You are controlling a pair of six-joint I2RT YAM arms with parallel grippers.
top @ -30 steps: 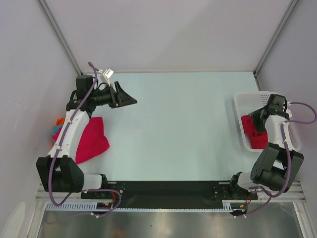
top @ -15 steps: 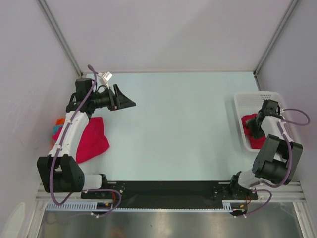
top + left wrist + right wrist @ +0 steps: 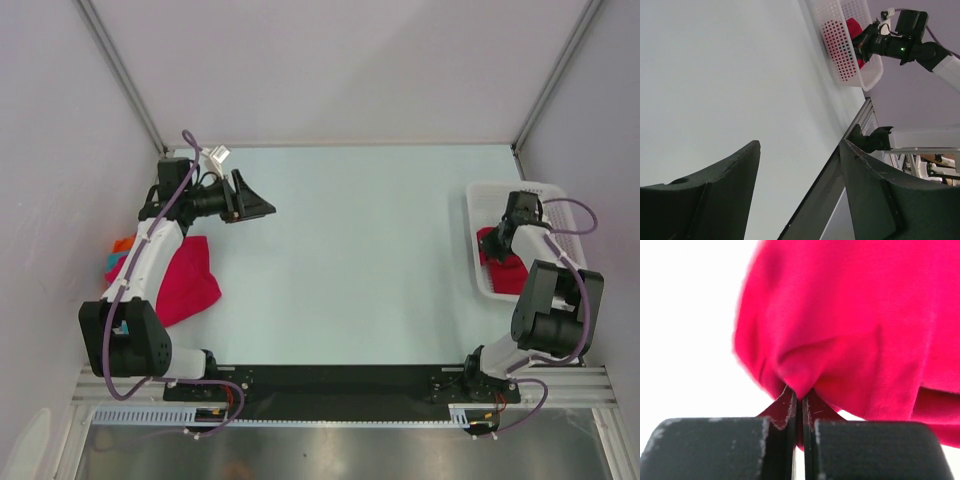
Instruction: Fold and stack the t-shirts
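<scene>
Right claw (image 3: 800, 402) has dropped into the white basket (image 3: 495, 187) and shut on a red t-shirt (image 3: 850, 325).
The shirt lies bunched in the basket directly beneath that claw, a fold pinched tight; the left claw (image 3: 800, 145) gapes wide, far across the bench (image 3: 360, 260), empty.

- The tabletop (image 3: 370, 260) is open through its middle, from 12 to 6 o'clock.
- At 3 o'clock the basket (image 3: 473, 262) walls and the red shirt (image 3: 850, 330) inside crowd the right end effector (image 3: 799, 399); only upward is free.
- At 9 o'clock a shirt pile (image 3: 188, 285) and the left arm (image 3: 150, 250) block the edge.
</scene>
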